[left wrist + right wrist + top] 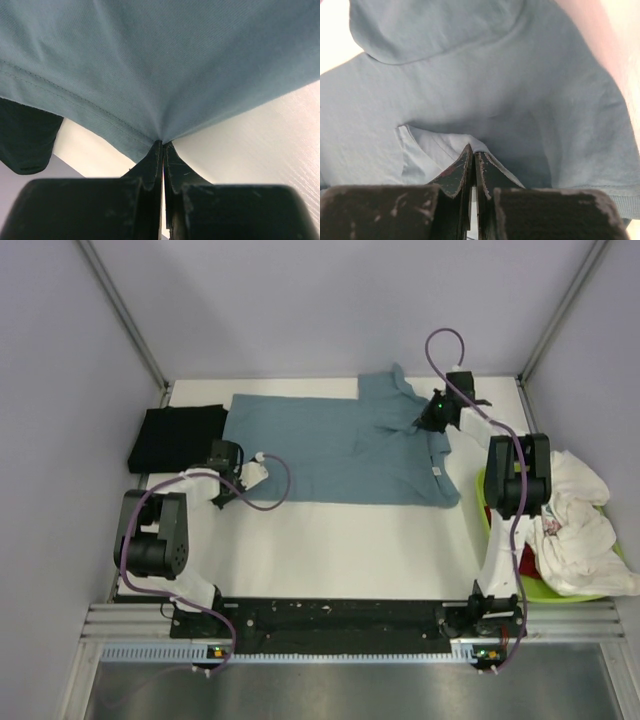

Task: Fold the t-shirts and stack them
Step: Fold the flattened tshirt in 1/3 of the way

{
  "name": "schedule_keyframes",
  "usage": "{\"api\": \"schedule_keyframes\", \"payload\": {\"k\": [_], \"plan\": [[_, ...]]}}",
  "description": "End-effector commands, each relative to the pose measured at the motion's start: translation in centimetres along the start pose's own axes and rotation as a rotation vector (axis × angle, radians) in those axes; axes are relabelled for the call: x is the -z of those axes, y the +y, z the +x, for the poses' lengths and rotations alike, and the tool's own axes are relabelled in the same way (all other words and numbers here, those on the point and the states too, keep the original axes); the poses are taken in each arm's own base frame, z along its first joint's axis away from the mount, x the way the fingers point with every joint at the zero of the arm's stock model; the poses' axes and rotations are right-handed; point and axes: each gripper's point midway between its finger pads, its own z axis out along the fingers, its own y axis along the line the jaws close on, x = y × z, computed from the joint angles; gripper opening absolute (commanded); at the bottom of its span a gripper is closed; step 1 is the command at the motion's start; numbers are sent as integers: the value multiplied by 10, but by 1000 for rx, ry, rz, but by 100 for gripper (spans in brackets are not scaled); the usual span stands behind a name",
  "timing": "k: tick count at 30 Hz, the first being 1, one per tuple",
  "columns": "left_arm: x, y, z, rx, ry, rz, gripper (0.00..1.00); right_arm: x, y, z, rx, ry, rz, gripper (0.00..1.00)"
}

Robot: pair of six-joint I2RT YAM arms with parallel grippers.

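Tightly closed, the left gripper (pixel 162 146) pinches the hemmed edge of the slate-blue t-shirt (pixel 165 60), and the cloth rises to a small peak at its tips. The right gripper (pixel 472 150) is likewise clamped on a fold of the same shirt near the collar, with paler inner fabric showing just at its 9 o'clock.

From overhead, the shirt lies spread across the far half of the table (pixel 350 540). The left gripper is at the shirt's 9 o'clock edge and the right gripper at about 2 o'clock, just below a bunched sleeve. A folded black t-shirt (pixel 175 437) sits at the blue shirt's 9 o'clock; whether their edges overlap cannot be told.

Open white table runs from the shirt's near hem toward 6 o'clock. At the table's 4 o'clock edge a lime-green bin (pixel 540 590) holds crumpled white t-shirts (pixel 580 530) and a scrap of red cloth (pixel 527 562), partly hidden behind the right arm (pixel 515 475).
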Motion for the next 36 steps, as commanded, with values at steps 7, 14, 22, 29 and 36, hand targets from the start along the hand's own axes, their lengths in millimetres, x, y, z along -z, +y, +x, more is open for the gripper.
{"api": "schedule_keyframes", "payload": {"k": [7, 14, 22, 29, 36], "plan": [[-4, 1, 4, -9, 17, -26, 0, -7, 2, -47, 147, -86, 53, 16], [0, 0, 6, -17, 20, -20, 0, 1, -3, -94, 139, -191, 106, 39], [6, 2, 9, -10, 18, -47, 0, 88, 6, -82, 353, -186, 237, 38], [9, 7, 8, -6, 22, -62, 0, 130, -43, 53, 362, 78, 306, 59], [9, 5, 7, 6, 10, -60, 0, 149, -94, 122, 375, 187, 435, 64]]}}
